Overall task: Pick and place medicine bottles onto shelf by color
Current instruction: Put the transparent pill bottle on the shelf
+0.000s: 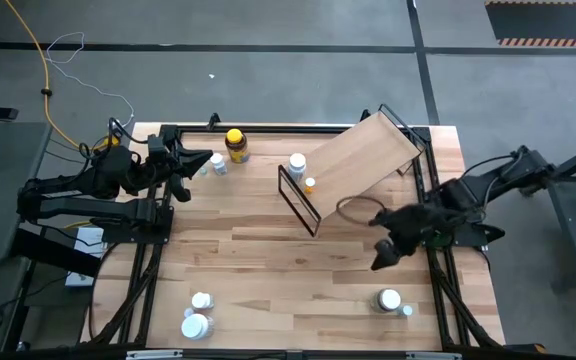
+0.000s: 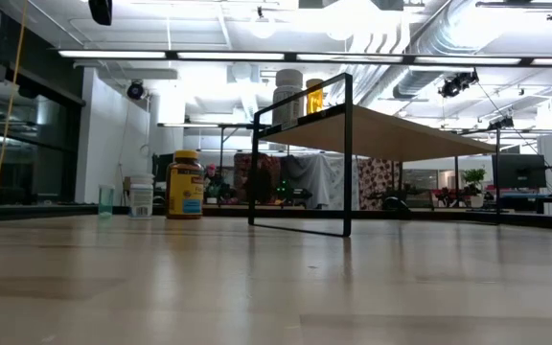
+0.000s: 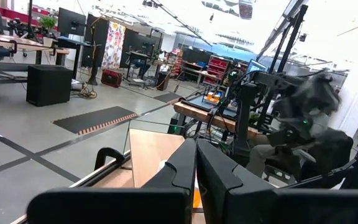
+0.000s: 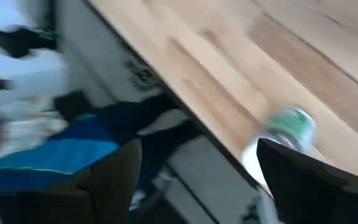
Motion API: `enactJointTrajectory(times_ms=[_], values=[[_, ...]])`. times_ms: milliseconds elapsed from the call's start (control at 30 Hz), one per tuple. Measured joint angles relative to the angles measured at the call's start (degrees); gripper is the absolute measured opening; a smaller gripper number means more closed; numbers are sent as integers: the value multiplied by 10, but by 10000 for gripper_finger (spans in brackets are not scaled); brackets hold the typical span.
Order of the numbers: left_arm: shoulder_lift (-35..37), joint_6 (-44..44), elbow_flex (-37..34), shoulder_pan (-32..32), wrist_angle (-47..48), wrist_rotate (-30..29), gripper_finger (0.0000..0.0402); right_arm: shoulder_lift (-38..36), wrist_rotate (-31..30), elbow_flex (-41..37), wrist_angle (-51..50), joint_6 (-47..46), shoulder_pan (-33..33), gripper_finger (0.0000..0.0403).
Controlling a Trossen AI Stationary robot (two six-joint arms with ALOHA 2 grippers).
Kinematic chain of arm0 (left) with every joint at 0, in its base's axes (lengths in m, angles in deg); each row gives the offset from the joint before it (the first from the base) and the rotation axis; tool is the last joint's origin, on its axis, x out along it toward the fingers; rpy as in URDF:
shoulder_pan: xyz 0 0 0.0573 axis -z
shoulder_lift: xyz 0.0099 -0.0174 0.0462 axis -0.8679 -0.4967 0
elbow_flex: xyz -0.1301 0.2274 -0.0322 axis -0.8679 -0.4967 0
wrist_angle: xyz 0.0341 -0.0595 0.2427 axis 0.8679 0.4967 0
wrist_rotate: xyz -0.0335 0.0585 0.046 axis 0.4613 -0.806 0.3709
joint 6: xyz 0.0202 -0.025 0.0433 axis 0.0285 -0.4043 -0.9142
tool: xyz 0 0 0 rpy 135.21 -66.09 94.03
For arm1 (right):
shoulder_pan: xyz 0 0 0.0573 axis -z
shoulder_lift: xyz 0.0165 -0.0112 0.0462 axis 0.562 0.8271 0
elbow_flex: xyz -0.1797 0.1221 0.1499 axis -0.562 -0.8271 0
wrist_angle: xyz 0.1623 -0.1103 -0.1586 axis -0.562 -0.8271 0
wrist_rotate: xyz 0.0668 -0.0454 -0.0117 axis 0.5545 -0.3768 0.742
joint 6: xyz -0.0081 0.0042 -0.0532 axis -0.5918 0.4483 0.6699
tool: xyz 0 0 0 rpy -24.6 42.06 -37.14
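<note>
Bottles (image 1: 298, 163) on tilted shelf (image 1: 360, 160)

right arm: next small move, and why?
Probably lower the right gripper toward the white bottle near the table's front right edge. Its fingers stand open and empty, that bottle is nearest, and the shelf already holds two bottles. The left gripper waits at far left.

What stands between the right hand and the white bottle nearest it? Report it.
Nothing visible. Only bare tabletop separates the open right hand and the white bottle; a smaller bottle stands at its far side, out of the path.
</note>
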Motion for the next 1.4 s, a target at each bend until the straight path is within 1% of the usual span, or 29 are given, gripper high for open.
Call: enactJointTrajectory(times_ms=[133, 267, 400, 633, 733, 867, 1133, 1267, 1400], values=[[0, 0, 0, 0, 0, 0, 3, 65, -32, 73, -103, -26, -46, 309], [0, 0, 0, 0, 0, 0, 3, 129, -41, 125, -162, -67, -86, 309], [0, 0, 0, 0, 0, 0, 3, 180, -36, 144, -173, -122, -116, 309], [0, 0, 0, 0, 0, 0, 3, 245, -29, 145, -161, -269, -160, 309], [0, 0, 0, 0, 0, 0, 3, 261, -29, 145, -136, -315, -172, 309], [0, 0, 0, 0, 0, 0, 3, 279, -32, 145, -116, -355, -179, 309], [0, -20, 0, 0, 0, 0, 3, 300, -36, 146, -168, -386, -180, 309], [0, -19, 0, 0, 0, 0, 3, 303, -35, 146, -176, -389, -180, 309], [0, 0, 0, 0, 0, 1, 3, 307, -28, 138, -170, -390, -180, 309]])
